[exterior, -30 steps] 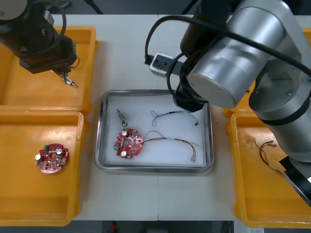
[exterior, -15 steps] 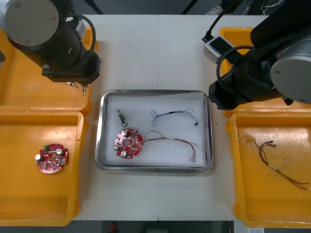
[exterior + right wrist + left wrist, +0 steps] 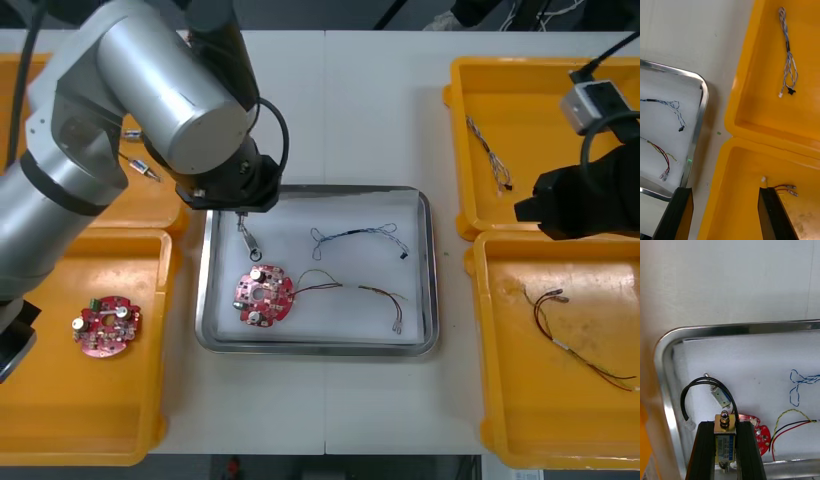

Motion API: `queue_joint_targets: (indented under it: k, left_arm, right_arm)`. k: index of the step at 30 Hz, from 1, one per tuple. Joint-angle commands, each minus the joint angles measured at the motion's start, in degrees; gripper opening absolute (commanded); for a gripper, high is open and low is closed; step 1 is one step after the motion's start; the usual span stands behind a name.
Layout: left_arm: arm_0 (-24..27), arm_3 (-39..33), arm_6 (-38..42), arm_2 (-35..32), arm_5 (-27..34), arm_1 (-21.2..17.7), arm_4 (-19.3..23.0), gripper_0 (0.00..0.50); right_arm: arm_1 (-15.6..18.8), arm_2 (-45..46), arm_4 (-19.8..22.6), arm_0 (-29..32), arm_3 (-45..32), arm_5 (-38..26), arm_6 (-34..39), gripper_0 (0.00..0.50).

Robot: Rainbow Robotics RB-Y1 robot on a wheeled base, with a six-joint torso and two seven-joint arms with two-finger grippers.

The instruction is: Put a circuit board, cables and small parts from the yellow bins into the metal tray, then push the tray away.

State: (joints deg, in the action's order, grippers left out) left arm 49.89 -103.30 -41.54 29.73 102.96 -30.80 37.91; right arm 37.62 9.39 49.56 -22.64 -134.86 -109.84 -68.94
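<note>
My left gripper (image 3: pixel 238 208) hangs over the far left corner of the metal tray (image 3: pixel 430 262). In the left wrist view this gripper (image 3: pixel 725 429) is shut on a small metal part (image 3: pixel 724 435) with a looped black cable (image 3: pixel 703 384). Below it, on the tray's white inside, lie another small metal part (image 3: pixel 249 240), a red circuit board (image 3: pixel 264 296), a blue and white cable (image 3: pixel 355 236) and a red and yellow cable (image 3: pixel 362 292). My right gripper (image 3: pixel 724 189) is open and holds nothing, above the seam between the two right yellow bins (image 3: pixel 470 235).
The near left bin (image 3: pixel 160 300) holds a second circuit board (image 3: pixel 106 325), and small metal parts (image 3: pixel 142 168) lie in the far left bin. A blue and white cable (image 3: pixel 789 60) lies in the far right bin, a red cable (image 3: pixel 560 320) in the near right one.
My left arm swung from the far left bin to the tray's far left corner with the small part. My right arm drew back from over the tray to the right bins.
</note>
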Motion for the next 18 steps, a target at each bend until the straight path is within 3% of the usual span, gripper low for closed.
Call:
queue_joint_targets:
  k: [1, 7, 18]
  left_arm:
    - [2.0, 3.3, 4.9, 3.5, -3.6, 4.3, -2.9, 0.000]
    - [2.1, 7.2, 5.2, 6.7, -8.4, 6.2, -4.5, 0.000]
    - [2.0, 11.0, 4.9, 10.1, -11.4, 7.2, -6.6, 0.002]
  right_arm:
    - [2.8, 7.1, 2.3, 6.4, -3.9, -0.2, 4.6, 0.500]
    - [2.8, 12.0, 1.6, 12.1, -6.0, -0.2, 4.8, 0.500]
    - [2.9, 14.3, -2.5, 18.8, -9.0, -0.2, 4.9, 0.500]
